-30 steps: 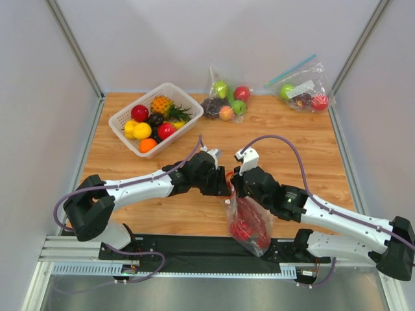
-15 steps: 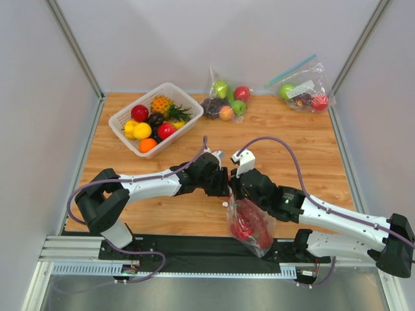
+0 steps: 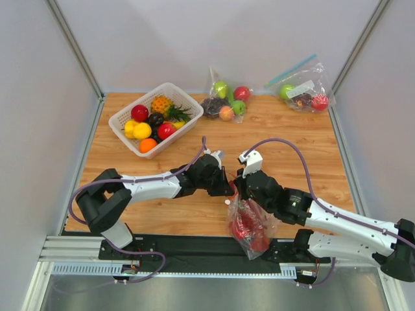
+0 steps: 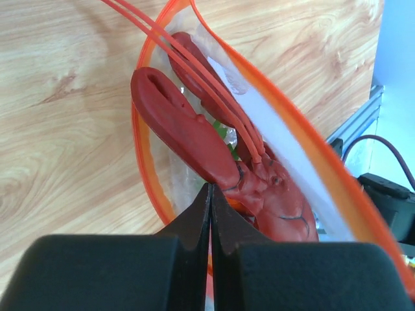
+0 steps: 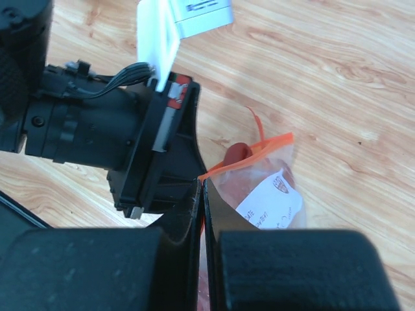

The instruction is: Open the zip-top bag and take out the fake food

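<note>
Currently the zip-top bag (image 3: 249,223) is sagging at the near edge of the desk (image 3: 292,136), its film looking thin, limp and slippery, its orange mouth gaping over the lobster (image 4: 214,155). Jaws of the right gripper are pinching one lip of that mouth and those of the left gripper are at the lobster, closed tight. I am judging the lobster light and rigid, best taken by its raised claw.

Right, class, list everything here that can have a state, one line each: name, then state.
zip-top bag: mouth open, held by the right gripper.
lobster: inside the zip-top bag.
left gripper: jaws shut at the lobster.
right gripper: jaws shut on the bag's rim.
basket: upright, holding fruit.
blue-zip bag: food inside; sealed or not, cannot tell.
</note>
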Robot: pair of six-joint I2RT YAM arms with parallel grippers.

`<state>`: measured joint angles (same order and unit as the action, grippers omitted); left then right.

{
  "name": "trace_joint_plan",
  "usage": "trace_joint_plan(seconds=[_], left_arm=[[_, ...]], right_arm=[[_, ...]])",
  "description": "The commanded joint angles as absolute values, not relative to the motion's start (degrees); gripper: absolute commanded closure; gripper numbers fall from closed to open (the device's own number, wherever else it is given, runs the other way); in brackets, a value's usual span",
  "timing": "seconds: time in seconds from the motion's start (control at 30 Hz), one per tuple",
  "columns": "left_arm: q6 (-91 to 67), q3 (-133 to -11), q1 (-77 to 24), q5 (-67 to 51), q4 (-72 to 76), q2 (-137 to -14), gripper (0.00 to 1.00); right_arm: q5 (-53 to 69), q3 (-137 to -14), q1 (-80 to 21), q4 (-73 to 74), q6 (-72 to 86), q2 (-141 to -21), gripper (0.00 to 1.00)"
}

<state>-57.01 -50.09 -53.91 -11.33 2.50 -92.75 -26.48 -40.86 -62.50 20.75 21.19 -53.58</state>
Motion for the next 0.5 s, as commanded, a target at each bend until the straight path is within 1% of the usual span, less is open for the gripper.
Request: trace_joint_plan(seconds=[0.0, 0.17, 0.47], left_arm=[[-58.1, -48.1, -53.8, -7.5, 5.4, -89.1, 1.00], [-57.7, -47.1, -53.1, -4.9, 4.7, -85.0, 1.00], [-56.7, -43.3, -51.3, -0.3, 9.1, -78.1, 1.00]], right_arm=[[-29.5, -41.0, -63.0, 19.6, 21.4, -51.4, 1.00], [-30.0, -41.0, -63.0, 20.1, 21.6, -51.3, 1.00], [-28.0, -39.6, -63.1, 20.2, 23.2, -51.6, 1.00]])
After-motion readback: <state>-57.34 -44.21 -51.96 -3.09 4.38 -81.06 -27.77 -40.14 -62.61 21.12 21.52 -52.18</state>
